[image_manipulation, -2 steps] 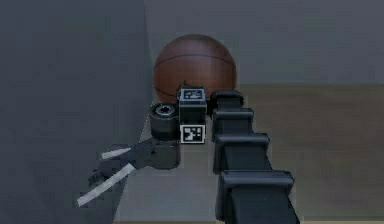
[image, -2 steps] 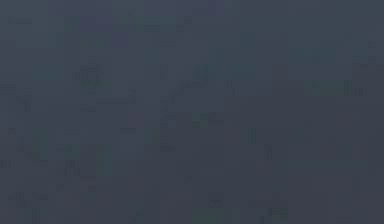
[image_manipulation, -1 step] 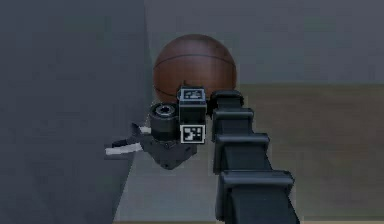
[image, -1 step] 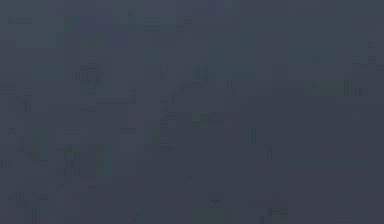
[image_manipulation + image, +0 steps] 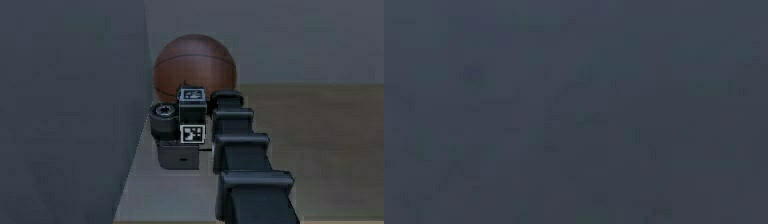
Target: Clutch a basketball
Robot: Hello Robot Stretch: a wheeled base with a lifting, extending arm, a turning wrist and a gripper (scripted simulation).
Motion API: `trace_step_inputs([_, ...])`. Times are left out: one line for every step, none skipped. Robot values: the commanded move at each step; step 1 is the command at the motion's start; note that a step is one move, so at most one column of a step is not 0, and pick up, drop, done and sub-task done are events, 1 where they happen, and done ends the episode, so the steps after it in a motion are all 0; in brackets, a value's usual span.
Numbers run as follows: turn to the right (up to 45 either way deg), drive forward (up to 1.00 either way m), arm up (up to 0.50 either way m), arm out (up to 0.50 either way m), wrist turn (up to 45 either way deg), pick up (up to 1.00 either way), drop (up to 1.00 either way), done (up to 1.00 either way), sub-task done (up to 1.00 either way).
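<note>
A round, brown, dark-seamed basketball [image 5: 197,60] sits behind the hand [image 5: 161,120] (whether it grasps anything, I cannot tell), beside wood-grain floor [image 5: 330,135].

No legible text; white squares [image 5: 191,131] on the arm [image 5: 246,152] seemingly bear only marks.

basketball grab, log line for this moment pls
target: basketball on floor by grey wall | arm: extended toward it | pincer: overlaps its lower edge in arm side view | hold: cannot tell
</note>
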Motion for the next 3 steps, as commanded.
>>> trace_step_inputs([0.0,0.00,0.00,0.00,6.0,0.00,0.00,0.00,0.00])
trace_step_inputs([0.0,0.00,0.00,0.00,0.0,1.00,0.00,0.00,0.00])
trace_step_inputs([0.0,0.00,0.00,0.00,0.0,0.00,0.00,1.00,0.00])
